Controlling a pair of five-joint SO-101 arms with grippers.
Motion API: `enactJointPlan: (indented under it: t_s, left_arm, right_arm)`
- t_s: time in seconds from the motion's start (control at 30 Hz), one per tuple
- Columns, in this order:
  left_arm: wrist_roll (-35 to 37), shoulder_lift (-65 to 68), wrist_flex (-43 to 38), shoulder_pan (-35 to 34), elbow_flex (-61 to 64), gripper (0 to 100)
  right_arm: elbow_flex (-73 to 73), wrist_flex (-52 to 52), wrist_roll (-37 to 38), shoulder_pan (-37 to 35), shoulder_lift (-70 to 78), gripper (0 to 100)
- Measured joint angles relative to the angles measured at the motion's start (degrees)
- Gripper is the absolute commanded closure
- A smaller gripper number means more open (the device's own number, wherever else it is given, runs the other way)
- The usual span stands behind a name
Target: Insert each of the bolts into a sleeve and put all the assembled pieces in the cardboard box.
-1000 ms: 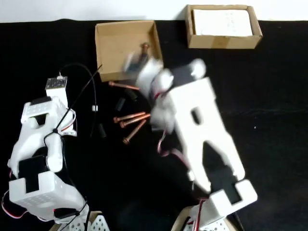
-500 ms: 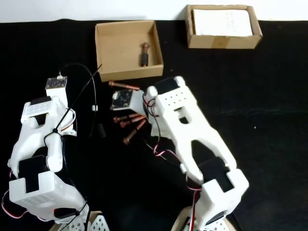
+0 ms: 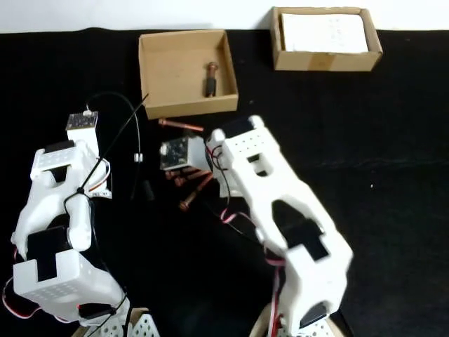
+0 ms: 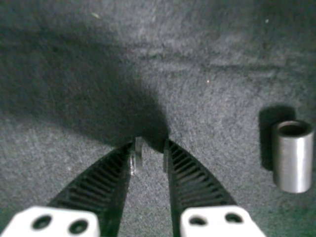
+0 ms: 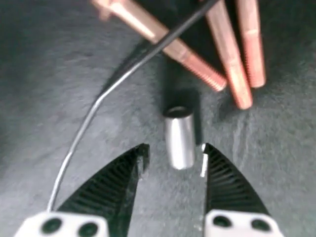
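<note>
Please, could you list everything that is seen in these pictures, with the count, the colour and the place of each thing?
Cardboard box: one, brown, far side of the table, holding one assembled piece.
Second box: one, brown, further along the far side, white sheet inside.
Loose bolts: about four, copper, on the cloth before the cardboard box, partly covered by the right arm.
Loose sleeves: at least two, grey metal; one between the fingers of the right pincer, one beside the left pincer.
Cable: one, black, crossing over a bolt.
Table: one, black cloth.
Arms: two, white; left arm, right arm.
Pincers: two, black fingers, both open.
</note>
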Motion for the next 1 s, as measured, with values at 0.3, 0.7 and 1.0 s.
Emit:
enactJointPlan:
  t_s: [0.3,0.7,1.0]
  left_arm:
    - [0.0,0.0,0.0,0.0,0.0,91]
    - [0.0,0.0,0.0,0.0,0.0,91]
    - [0.0,0.0,0.0,0.0,0.0,91]
  right_arm:
    - [-0.3,-3.0,0.0,1.8,6.1,83.3]
    - [-1.2,-4.3,-0.1,2.5,7.0,99.1]
    - [-0.5,-2.0,-7.3,3.1,4.3,99.1]
